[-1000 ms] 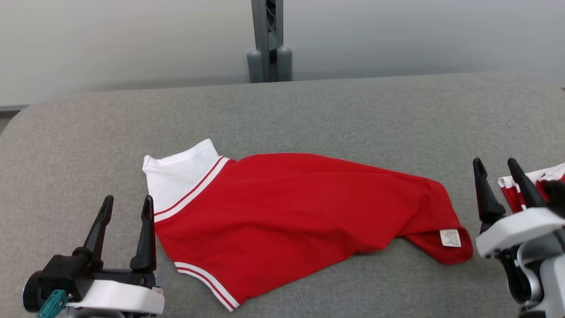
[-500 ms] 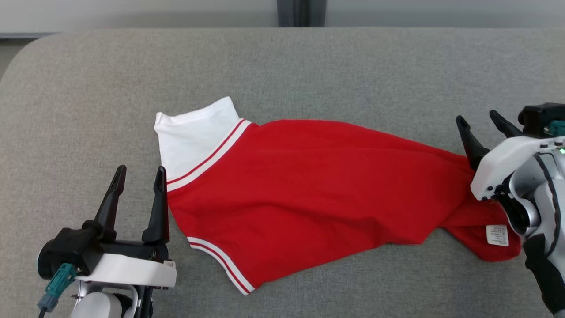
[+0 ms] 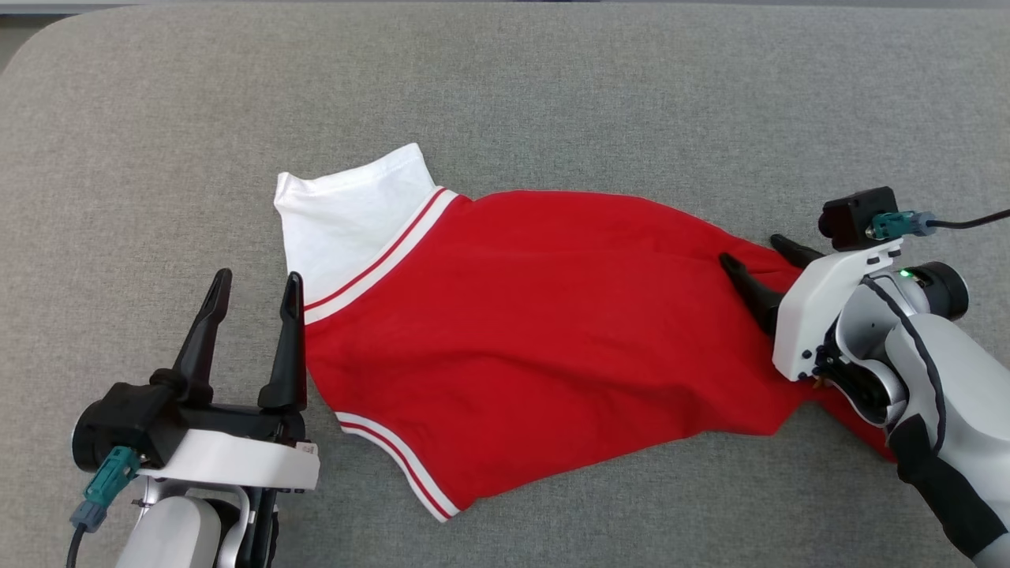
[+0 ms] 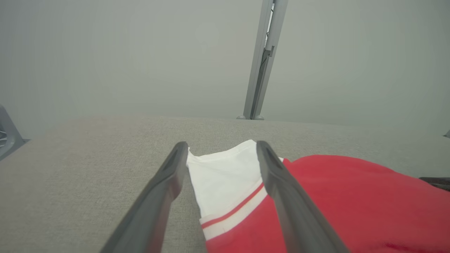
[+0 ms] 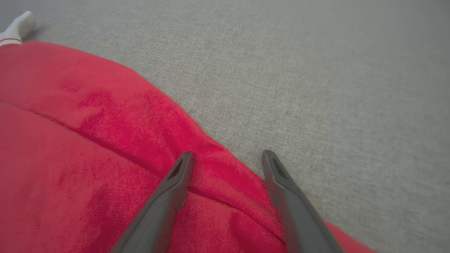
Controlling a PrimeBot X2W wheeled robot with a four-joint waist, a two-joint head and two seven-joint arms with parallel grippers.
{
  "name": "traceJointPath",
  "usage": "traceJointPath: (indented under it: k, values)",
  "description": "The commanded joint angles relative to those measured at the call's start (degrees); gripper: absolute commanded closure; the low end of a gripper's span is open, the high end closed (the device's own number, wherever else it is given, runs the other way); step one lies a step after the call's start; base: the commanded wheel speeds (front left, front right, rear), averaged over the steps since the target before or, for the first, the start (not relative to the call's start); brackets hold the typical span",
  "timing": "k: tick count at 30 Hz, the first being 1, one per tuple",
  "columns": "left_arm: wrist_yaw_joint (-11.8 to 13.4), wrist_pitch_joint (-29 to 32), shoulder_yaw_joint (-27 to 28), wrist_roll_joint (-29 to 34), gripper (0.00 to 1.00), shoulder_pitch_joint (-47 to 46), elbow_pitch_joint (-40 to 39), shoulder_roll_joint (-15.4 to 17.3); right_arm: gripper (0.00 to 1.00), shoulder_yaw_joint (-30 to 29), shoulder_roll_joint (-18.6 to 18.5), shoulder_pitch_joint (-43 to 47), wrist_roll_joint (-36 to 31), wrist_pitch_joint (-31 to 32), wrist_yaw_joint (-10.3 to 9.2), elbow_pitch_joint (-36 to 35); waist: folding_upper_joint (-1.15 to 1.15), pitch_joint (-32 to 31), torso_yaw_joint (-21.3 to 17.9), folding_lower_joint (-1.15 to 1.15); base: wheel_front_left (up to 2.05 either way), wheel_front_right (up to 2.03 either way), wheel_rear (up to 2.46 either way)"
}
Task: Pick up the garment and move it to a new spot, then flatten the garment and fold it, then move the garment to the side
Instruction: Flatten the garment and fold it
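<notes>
A red garment (image 3: 536, 331) with a white sleeve and red-and-white striped bands lies spread across the grey table (image 3: 552, 95). My left gripper (image 3: 259, 274) stands open at the lower left, just beside the garment's white end, touching nothing. In the left wrist view the white sleeve (image 4: 225, 175) shows between the left gripper (image 4: 220, 147) fingers, farther off. My right gripper (image 3: 750, 251) is open over the garment's right end, fingers pointing left. The right wrist view has the right gripper (image 5: 227, 154) straddling the red garment (image 5: 88, 147) edge, with nothing pinched.
Grey fabric table surface (image 5: 316, 70) extends on all sides of the garment. A grey upright post (image 4: 262, 59) stands behind the table's far edge, before a pale wall.
The head camera has tilted down, so the whole picture shifted. My right gripper has swung in from the right and now lies over the garment's right end. The left gripper has moved only a little.
</notes>
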Motion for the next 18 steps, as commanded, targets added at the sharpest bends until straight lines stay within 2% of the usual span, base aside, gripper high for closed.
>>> traceJointPath:
  k: [1,4,5,6,7,13,18]
  values:
    - [-0.51,-0.29,0.62,0.62,0.0,-1.05,0.14,0.18,0.0,2.62,-0.27,2.01,1.36,1.89,0.05,-0.16,0.0,-0.01,-0.2,0.0,0.0,0.0,0.0]
    - [-0.94,-0.29,1.28,1.26,0.0,-1.03,0.21,-0.15,0.0,5.13,-1.37,2.24,3.92,2.9,0.08,-1.91,0.0,0.16,-0.86,0.0,0.0,0.0,0.0]
    - [-1.07,-0.29,1.43,1.46,0.0,-1.05,0.33,-0.23,0.24,5.79,-1.73,2.15,4.45,3.0,0.07,-2.24,0.0,0.22,-1.05,0.0,0.0,0.0,0.0]
    - [-1.2,-0.29,1.6,1.46,0.0,-1.16,0.4,-0.39,0.65,5.88,-1.99,2.02,5.06,2.34,0.07,-2.51,0.0,0.26,-1.23,0.0,0.0,0.0,0.0]
    - [-1.39,-0.29,1.73,1.64,0.0,-1.28,0.5,-0.55,1.0,6.0,-2.27,1.87,5.29,1.91,0.06,-2.43,0.0,0.28,-1.37,0.0,0.0,0.0,0.0]
    - [-2.52,-0.29,2.49,2.25,0.0,-1.48,1.18,-1.59,1.0,2.39,-2.69,-1.11,5.58,-5.79,0.0,-1.3,0.0,-0.22,-1.82,0.0,0.0,0.0,0.0]
    - [-2.91,-0.3,3.39,2.83,0.0,-0.75,1.55,-2.14,1.0,-0.78,-2.94,-4.55,1.66,-14.01,0.0,1.03,0.0,-1.11,-2.5,0.0,0.0,0.0,0.0]
